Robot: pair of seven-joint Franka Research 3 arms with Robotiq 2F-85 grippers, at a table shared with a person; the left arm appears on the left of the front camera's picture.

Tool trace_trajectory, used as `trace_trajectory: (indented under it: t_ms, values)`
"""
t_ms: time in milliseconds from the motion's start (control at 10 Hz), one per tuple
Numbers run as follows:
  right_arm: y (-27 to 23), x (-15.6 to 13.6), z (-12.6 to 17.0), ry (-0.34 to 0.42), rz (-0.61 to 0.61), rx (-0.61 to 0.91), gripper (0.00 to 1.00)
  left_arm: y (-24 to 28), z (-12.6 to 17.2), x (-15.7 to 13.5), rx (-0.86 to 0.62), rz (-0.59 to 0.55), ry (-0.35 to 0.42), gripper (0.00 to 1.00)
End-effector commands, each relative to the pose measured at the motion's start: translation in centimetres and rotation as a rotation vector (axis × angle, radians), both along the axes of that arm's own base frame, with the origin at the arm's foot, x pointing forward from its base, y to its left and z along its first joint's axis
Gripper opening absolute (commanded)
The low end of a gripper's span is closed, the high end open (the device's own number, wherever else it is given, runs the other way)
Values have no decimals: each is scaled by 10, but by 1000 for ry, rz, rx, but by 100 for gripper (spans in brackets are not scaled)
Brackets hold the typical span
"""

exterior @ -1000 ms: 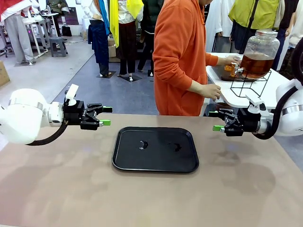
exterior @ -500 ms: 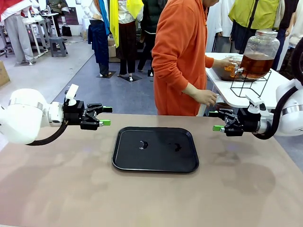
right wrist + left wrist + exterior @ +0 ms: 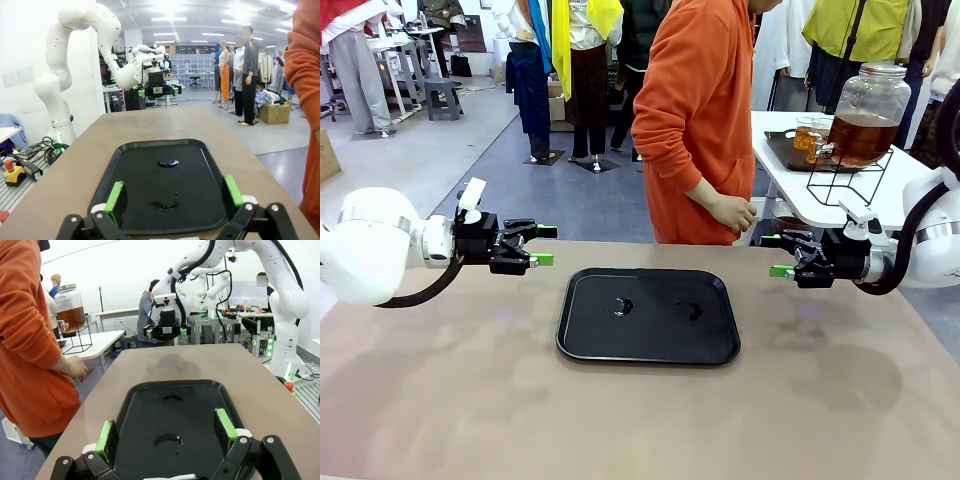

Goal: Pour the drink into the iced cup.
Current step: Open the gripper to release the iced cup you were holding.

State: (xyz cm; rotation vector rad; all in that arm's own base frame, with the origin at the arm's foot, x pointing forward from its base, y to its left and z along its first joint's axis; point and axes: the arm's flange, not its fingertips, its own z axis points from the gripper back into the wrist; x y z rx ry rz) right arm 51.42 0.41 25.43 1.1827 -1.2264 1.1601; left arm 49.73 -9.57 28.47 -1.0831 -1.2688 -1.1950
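Observation:
The drink [image 3: 861, 138] is amber liquid in a lidded glass dispenser jar [image 3: 870, 100], [image 3: 69, 310] on a wire stand on the side table at the far right. A clear cup [image 3: 806, 134] holding amber liquid stands by the spigot; ice in it cannot be made out. My left gripper [image 3: 542, 245], [image 3: 166, 432] hovers open left of the black tray [image 3: 650, 342], [image 3: 202, 405], [image 3: 197, 175]. My right gripper [image 3: 775, 255], [image 3: 173, 197] hovers open right of it. Both are empty.
A person in an orange hoodie [image 3: 695, 110] stands at the table's far edge, one hand [image 3: 730, 212] hanging free above it. The black tray carries two small wet spots. The white side table [image 3: 790, 195] bears a dark tray [image 3: 780, 150] under the cup.
The person let go of the cup at the spigot, drew both hands back and shifted left toward my table. Neither arm moved.

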Motion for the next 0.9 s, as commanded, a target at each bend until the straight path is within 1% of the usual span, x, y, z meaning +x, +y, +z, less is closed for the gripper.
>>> trace_trajectory:
  t_ms: [0,800]
  values:
    - [2,2,4,0,4,-1,100,-1,1,1,2,0,-5,100]
    - [2,2,4,0,4,-1,100,-1,1,1,2,0,-5,100]
